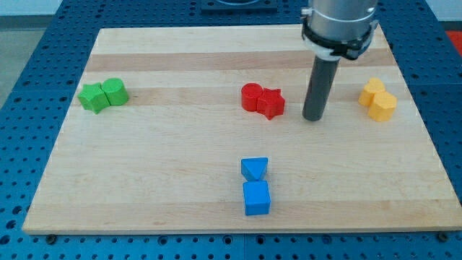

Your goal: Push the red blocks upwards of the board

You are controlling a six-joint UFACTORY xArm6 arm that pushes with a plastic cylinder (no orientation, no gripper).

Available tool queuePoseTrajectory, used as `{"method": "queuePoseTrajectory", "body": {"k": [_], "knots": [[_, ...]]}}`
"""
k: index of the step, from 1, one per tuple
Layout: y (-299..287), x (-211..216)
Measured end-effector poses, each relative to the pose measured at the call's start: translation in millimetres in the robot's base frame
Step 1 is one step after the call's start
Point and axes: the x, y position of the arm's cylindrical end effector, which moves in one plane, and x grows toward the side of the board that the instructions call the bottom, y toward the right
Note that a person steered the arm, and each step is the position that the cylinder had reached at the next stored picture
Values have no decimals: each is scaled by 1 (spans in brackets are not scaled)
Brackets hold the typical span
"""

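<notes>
Two red blocks sit touching just above the board's middle: a round red block (250,97) on the left and a red star-shaped block (271,103) on the right. My tip (313,118) rests on the board a short way to the right of the red star block, not touching it. The dark rod rises from the tip to the arm's grey end at the view's top.
The wooden board (144,180) lies on a blue perforated table. Two green blocks (103,94) sit touching at the left. Two yellow blocks (378,100) sit touching at the right. A blue triangle block (254,168) sits above a blue cube (256,198) near the bottom.
</notes>
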Motion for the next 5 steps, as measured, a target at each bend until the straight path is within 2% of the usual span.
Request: {"method": "queuePoseTrajectory", "body": {"k": [1, 2, 5], "knots": [[-14, 14], [-33, 10], [-73, -24]]}}
